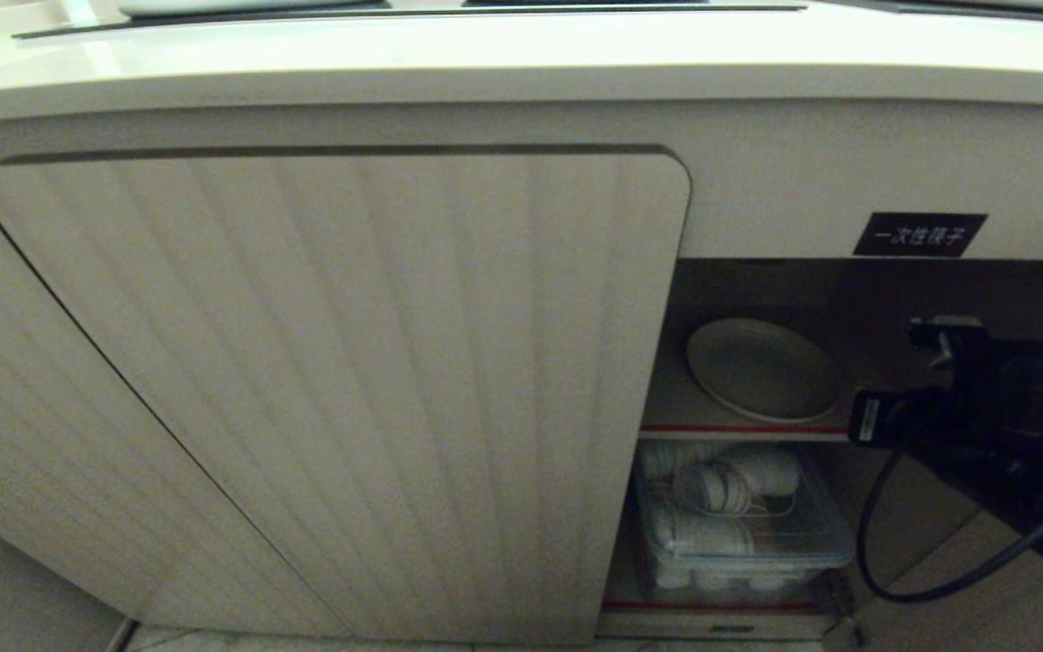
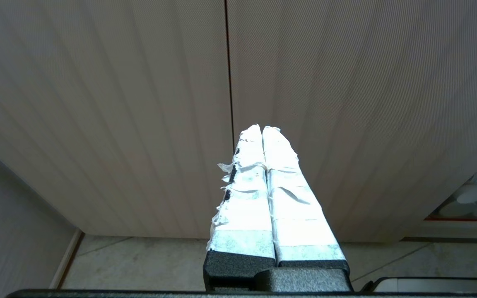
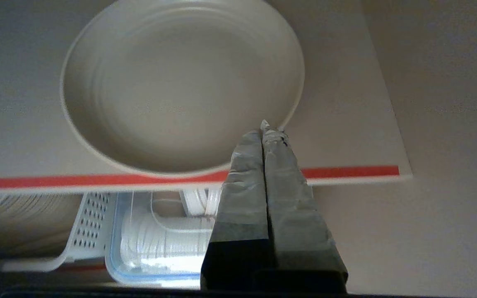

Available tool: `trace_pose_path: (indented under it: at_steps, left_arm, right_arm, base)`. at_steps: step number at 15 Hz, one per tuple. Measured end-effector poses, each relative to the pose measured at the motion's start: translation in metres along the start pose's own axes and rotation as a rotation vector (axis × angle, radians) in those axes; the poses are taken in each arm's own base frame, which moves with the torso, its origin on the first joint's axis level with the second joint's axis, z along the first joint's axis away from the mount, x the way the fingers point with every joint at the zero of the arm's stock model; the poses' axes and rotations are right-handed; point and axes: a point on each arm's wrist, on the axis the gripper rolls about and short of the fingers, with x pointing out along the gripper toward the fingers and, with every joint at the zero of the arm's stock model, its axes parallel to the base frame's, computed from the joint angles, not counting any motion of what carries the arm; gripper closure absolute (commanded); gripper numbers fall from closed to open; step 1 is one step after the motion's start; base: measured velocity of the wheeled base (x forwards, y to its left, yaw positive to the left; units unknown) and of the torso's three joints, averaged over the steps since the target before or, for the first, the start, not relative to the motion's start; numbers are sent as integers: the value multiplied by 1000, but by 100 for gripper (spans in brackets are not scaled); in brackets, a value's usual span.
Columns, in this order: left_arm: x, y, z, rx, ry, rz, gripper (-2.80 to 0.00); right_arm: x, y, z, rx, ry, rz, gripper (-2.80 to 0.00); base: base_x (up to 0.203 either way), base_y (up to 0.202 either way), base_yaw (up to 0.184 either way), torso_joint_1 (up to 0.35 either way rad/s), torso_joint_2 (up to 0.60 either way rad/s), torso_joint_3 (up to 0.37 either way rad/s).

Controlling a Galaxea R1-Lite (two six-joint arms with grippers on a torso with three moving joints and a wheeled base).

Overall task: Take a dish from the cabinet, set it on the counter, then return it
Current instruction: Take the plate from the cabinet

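The cream dish (image 1: 761,369) (image 3: 180,87) lies flat on the inner shelf (image 1: 739,429) of the cabinet (image 1: 349,380), in the opening to the right of the ribbed door. My right gripper (image 3: 266,128) is shut and empty. It points into the opening, its tips just at the dish's near rim; whether they touch it I cannot tell. In the head view the right arm (image 1: 983,398) reaches in from the right. My left gripper (image 2: 262,129) is shut and empty, facing the ribbed doors near the floor. The counter (image 1: 485,54) runs above the cabinet.
On the lower shelf stands a clear plastic box (image 1: 739,534) (image 3: 155,248) holding white cups. A red strip (image 3: 346,171) edges the upper shelf. A small black label (image 1: 920,234) sits above the opening. The ribbed door borders the opening on its left.
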Motion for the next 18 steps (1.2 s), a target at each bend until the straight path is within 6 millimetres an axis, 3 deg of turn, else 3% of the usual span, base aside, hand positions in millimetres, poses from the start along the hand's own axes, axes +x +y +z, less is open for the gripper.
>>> trace_pose_path:
  at_steps: [18]
  left_arm:
    - [0, 0, 0, 0, 0, 0, 0]
  right_arm:
    - [42, -1, 11, -8, 72, -124, 0]
  base:
    - [0, 0, 0, 0, 0, 0]
